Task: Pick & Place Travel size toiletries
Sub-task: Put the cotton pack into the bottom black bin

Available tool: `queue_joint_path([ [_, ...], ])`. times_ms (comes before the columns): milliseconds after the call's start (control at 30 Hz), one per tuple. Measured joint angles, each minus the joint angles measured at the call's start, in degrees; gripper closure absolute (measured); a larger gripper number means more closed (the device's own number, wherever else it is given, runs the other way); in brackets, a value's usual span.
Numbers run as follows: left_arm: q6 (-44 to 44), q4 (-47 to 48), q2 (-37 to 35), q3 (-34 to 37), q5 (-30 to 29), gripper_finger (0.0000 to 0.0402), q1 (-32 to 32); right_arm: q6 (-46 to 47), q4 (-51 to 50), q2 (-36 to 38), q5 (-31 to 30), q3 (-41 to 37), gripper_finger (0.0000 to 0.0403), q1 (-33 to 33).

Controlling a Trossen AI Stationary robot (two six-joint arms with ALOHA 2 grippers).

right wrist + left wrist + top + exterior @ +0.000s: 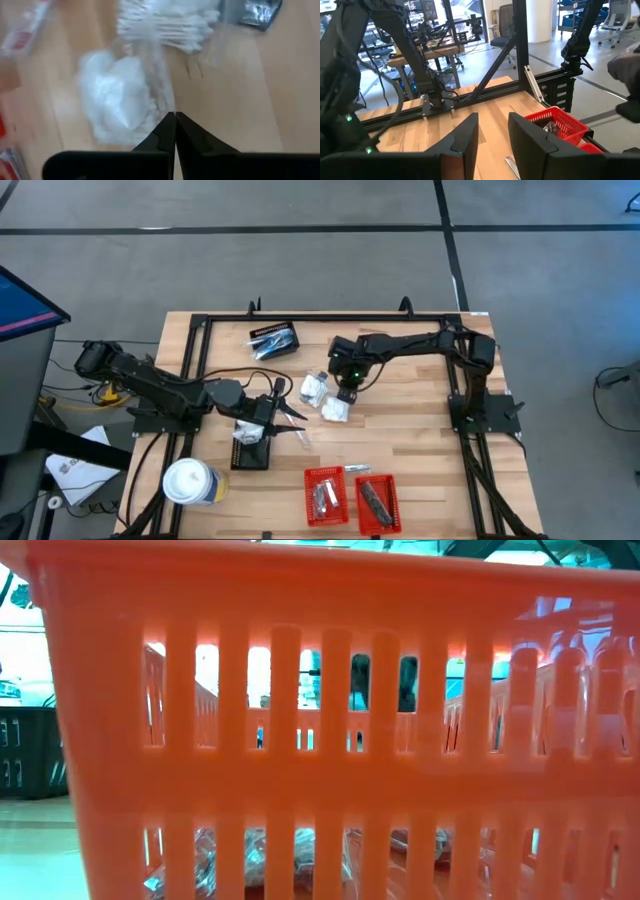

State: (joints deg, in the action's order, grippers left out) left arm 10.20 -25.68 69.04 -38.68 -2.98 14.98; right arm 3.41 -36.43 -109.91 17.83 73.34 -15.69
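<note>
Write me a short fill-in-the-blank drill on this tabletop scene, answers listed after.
1. The right gripper is ____ above the white clear-wrapped packets.
2. The two baskets at the table's near edge are ____ in colour.
3. The large white lidded cup stands near the ____ arm.
4. The table top is made of ____.

Missing words: shut; red; left; wood

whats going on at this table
Two robot arms are sorting travel-size toiletries on a wooden table. The right gripper is shut, down over a small pile of white clear-wrapped packets in the middle; whether it has pinched any wrap is not clear. The left gripper hangs partly open above the table near a black basket, holding nothing visible. Two red baskets at the front edge already hold a few items.
</note>
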Motion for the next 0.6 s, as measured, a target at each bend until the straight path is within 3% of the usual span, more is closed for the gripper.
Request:
queue_joint_path([
  [600, 0.0, 0.4, 0.0, 0.0, 0.0, 0.0302, 0.9, -14.9, 6.7, 16.3, 3.4, 0.4, 0.0402, 16.3],
])
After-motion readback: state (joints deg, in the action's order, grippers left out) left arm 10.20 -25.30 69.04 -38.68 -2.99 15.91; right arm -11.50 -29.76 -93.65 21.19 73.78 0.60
